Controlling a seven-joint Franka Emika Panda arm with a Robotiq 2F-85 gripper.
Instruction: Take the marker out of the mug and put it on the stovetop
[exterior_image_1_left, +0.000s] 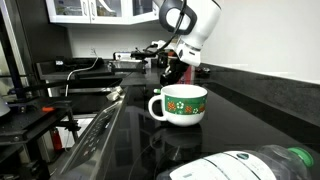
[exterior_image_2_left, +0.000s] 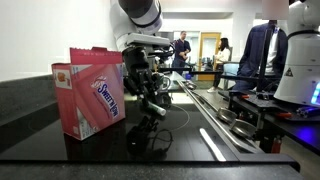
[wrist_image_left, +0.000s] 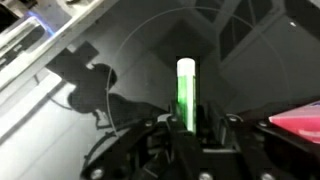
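Observation:
My gripper is opening around the marker, a slim stick with a bright green body and pale tip that points away from the jaws over the glossy black stovetop. In an exterior view the gripper hangs just behind the white flowered mug, which stands on the black surface. In an exterior view the gripper is low over the stovetop, beside the pink box. The mug is out of view there.
A pink carton stands close beside the gripper. A clear plastic bottle with a green cap lies in the foreground. The stovetop's steel edge runs along one side, with black equipment beyond it.

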